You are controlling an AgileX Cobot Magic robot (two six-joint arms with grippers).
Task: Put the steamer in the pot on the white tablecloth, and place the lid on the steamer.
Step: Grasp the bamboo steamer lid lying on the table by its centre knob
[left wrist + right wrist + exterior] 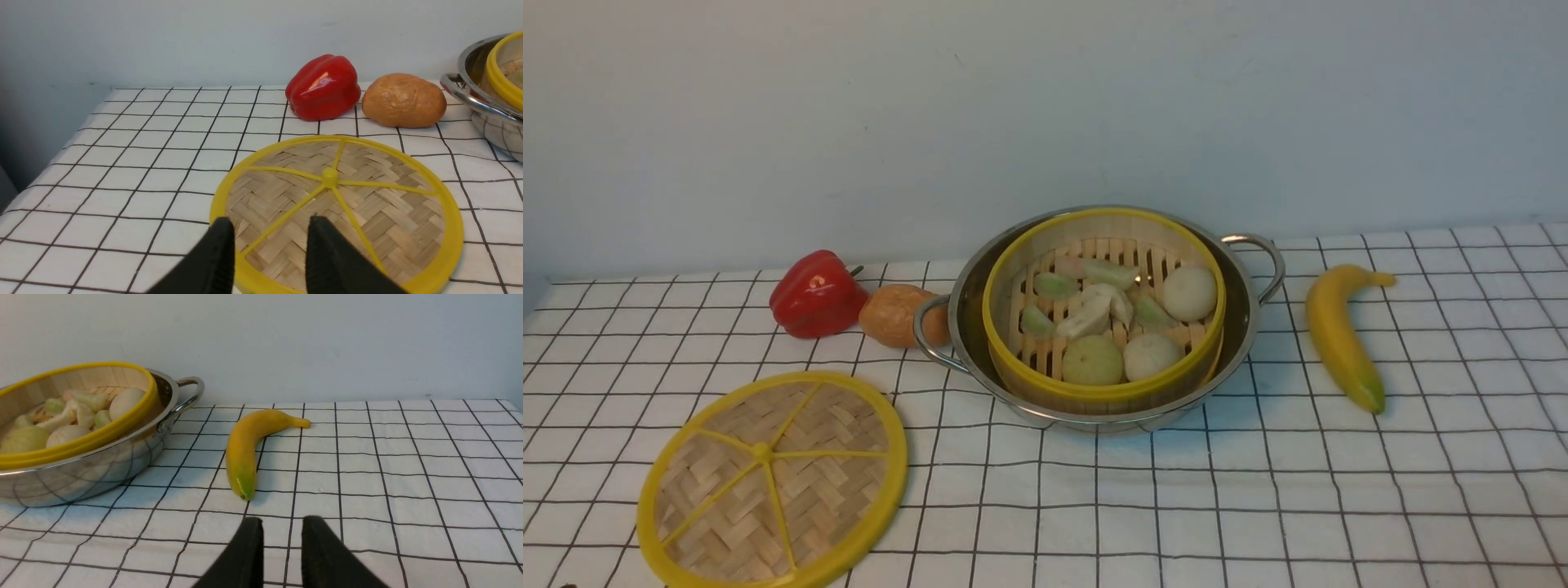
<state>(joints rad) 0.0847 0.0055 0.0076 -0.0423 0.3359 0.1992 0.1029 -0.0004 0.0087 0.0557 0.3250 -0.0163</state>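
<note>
Bamboo steamer [1094, 390], holding pale and green dumplings and buns, sits inside the steel pot [1240, 306] near the middle of the back edge of the white checked tablecloth [1258, 490]. The woven lid [772, 482] lies flat by the front left corner, apart from the pot. The left gripper [269, 222] hangs over the lid's near rim, fingers [220, 253] spread and pinching nothing. The right gripper [282, 520] hangs over bare cloth near a banana [1339, 335], its fingers [245, 555] slightly parted and empty. A red pepper [817, 294] and a potato [894, 314] rest just left of the pot.
</note>
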